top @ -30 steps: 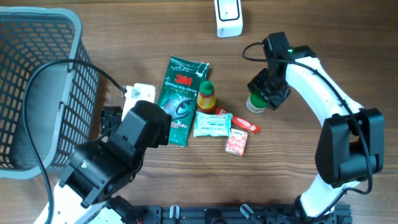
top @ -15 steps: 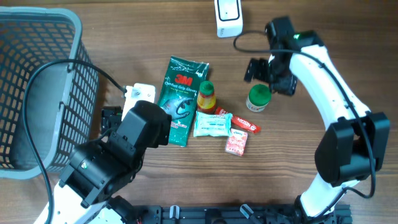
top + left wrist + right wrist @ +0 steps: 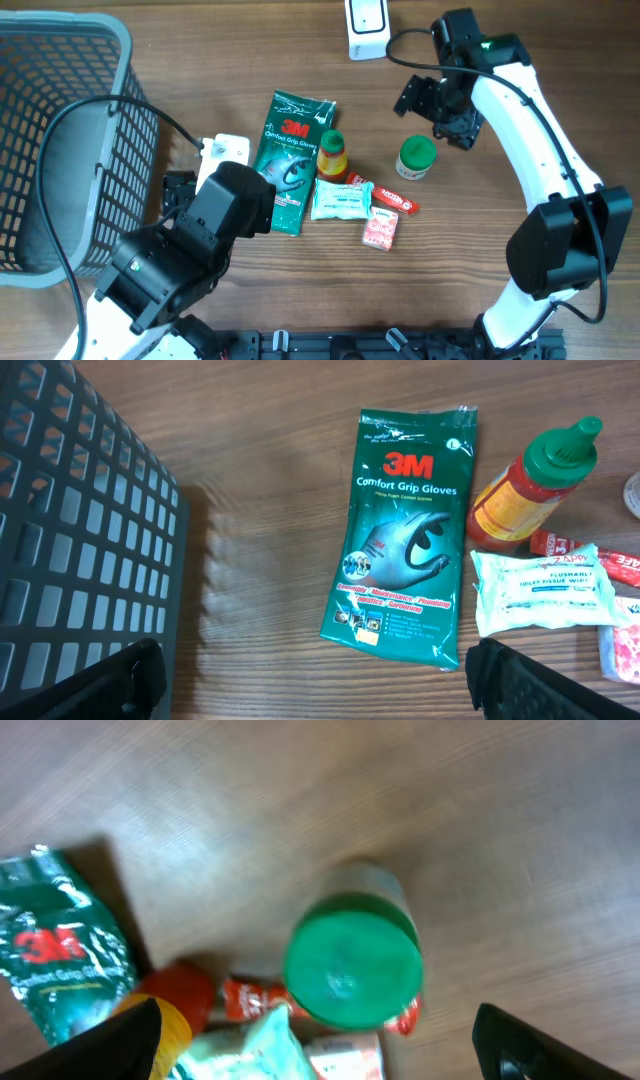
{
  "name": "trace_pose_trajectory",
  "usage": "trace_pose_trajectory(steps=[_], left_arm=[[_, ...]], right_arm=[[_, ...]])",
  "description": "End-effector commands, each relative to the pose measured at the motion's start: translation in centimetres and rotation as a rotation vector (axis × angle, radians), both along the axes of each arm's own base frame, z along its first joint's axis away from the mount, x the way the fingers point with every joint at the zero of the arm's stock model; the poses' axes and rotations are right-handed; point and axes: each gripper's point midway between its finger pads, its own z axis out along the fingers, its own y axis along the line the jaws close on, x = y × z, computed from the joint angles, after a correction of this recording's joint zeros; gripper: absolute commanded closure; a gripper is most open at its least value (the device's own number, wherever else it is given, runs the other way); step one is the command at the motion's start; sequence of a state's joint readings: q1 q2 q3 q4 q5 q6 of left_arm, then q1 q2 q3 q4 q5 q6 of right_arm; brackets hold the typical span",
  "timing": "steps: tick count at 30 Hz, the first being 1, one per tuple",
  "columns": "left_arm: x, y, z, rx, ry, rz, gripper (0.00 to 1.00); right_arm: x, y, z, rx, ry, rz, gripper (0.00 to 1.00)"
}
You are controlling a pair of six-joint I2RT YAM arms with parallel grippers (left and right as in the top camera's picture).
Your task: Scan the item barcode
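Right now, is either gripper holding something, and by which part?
Nothing is held. The right gripper is open, clear of the green-lidded jar standing on the table. The left gripper is open too, empty.

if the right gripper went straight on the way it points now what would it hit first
Probably the green-lidded jar: the wrist view shows its lid ahead, between the open fingers of the right gripper. Depth is unclear, so this is a best guess.

The wooden table holds a basket, glove packet, sauce bottle, green-lidded jar and scanner.
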State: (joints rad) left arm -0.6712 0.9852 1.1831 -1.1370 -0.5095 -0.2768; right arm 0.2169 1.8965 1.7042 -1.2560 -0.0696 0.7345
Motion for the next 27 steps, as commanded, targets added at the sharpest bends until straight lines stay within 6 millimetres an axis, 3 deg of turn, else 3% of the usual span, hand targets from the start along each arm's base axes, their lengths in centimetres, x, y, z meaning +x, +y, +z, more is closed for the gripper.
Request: trace_pose_trajectory(steps=[1, 5, 11, 18, 22, 27], left_arm=[[0.0, -0.1, 0.1, -0.021, -0.004, 0.013, 0.0], [0.0, -0.1, 0.1, -0.021, -0.004, 0.013, 0.0], [0.0, -0.1, 0.1, -0.02, -0.004, 0.013, 0.0], [0.0, -0.1, 0.1, -0.021, -0.004, 0.013, 0.0], [0.0, -0.1, 0.1, -0.021, -0.004, 0.013, 0.0], [0.0, -0.1, 0.1, -0.021, -0.004, 0.013, 0.0]], right_arm=[[-0.7, -0.5, -0.2, -0.019, 0.028, -0.056, 0.0], [-0.5, -0.6, -1.3, -0.024, 0.032, -0.066, 0.0], [-1.7, -0.5, -4.7, -0.027, 0.138, -0.107, 0.0], [-1.3, 0.0, -7.8, -0.022, 0.194, -0.11, 0.0], [-1.9, 0.6, -10.1, 0.001, 0.266, -0.115, 0.06], [-1.7, 1.1, -11.3, 0.019, 0.283, -0.119, 0.11]])
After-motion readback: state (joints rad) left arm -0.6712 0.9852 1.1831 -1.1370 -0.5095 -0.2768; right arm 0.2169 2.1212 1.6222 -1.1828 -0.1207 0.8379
